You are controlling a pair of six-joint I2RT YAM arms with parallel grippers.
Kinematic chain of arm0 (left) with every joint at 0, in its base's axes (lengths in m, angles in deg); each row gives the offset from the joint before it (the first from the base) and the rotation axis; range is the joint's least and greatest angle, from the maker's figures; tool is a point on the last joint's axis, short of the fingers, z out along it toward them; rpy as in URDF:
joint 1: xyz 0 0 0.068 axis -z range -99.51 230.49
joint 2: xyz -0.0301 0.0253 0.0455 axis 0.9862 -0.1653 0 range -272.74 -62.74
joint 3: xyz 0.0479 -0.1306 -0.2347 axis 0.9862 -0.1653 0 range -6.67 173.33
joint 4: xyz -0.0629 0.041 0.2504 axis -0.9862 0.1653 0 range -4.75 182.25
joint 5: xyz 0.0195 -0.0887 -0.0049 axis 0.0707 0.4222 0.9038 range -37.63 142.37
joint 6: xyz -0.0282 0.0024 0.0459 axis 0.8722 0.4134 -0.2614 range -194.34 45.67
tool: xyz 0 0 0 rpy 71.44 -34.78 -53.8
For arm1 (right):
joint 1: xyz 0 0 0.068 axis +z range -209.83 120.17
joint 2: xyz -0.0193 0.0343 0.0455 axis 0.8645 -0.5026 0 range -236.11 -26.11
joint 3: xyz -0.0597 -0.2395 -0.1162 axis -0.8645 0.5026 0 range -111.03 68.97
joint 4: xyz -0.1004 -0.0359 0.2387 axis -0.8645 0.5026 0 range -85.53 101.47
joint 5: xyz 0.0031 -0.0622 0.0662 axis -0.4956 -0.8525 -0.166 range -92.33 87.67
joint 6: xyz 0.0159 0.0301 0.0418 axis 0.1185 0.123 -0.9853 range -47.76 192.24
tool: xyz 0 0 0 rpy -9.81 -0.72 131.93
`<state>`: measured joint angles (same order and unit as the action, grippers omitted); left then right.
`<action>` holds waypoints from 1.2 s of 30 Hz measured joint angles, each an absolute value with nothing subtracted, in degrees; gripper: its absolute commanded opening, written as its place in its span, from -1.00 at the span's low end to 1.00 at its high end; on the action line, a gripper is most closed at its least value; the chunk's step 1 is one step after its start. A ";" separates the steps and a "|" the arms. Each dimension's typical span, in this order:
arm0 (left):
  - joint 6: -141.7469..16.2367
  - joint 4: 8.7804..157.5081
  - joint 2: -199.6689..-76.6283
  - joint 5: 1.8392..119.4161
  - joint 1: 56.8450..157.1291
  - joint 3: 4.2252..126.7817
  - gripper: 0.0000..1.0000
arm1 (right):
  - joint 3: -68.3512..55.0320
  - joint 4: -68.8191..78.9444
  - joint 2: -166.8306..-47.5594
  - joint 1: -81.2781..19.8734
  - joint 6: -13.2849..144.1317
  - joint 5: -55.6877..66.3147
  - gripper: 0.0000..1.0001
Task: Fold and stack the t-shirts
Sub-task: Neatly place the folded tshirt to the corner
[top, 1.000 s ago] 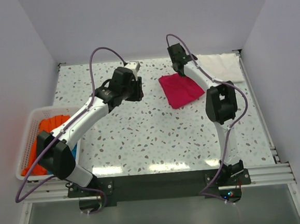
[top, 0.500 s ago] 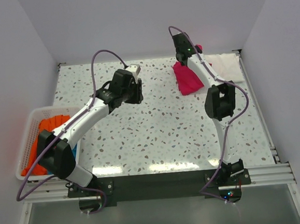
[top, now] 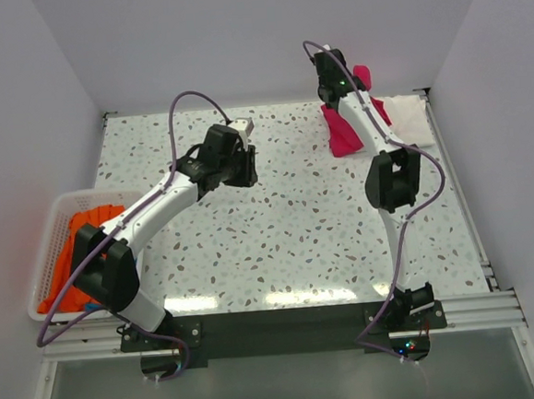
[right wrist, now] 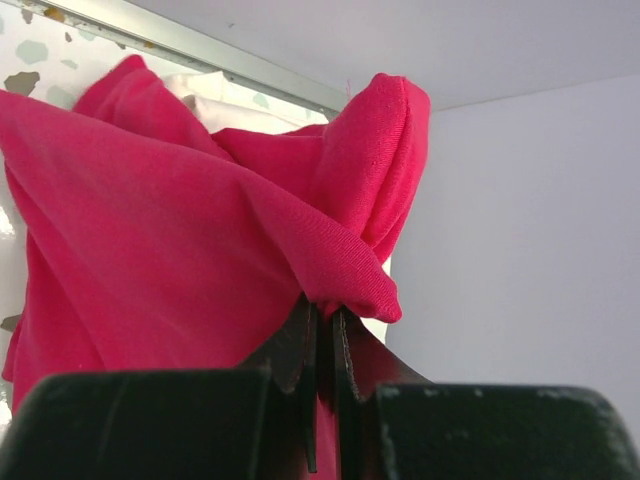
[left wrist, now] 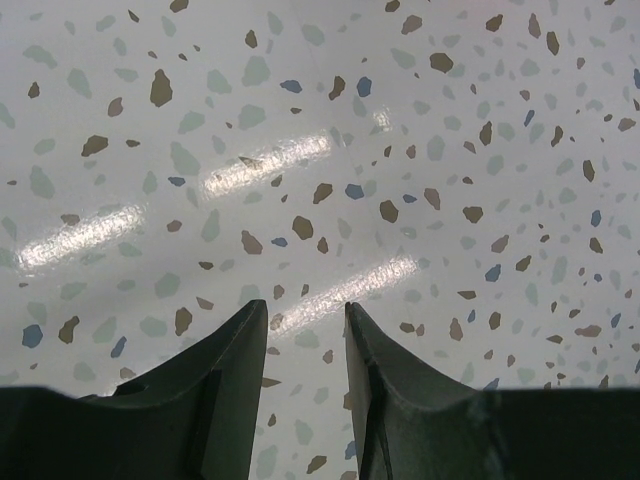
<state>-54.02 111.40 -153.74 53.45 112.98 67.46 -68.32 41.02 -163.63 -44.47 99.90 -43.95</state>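
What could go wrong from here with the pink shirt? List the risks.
1. The right fingers pinch only a small fold of the pink shirt, so it might slip free.
2. The shirt hangs bunched, so it may land crumpled rather than flat on the white shirt.
3. Its dangling end could drag across the white shirt and spoil that fold. The left fingers, open over the table, look too far away to help.

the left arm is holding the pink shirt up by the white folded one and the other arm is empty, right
No: the right end effector holds the pink shirt up by the white folded shirt, and the left end effector is the empty one. The right wrist view shows the grip.
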 measured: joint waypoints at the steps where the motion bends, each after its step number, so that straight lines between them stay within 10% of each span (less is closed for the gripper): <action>1: -54.00 111.40 -153.83 53.56 112.96 67.46 -0.17 | -68.39 40.76 -163.63 -44.67 100.27 -43.98 -1.00; 36: -54.02 110.11 -155.12 56.68 112.74 65.63 -0.18 | -53.46 28.67 -157.94 -52.87 97.95 -43.89 -1.00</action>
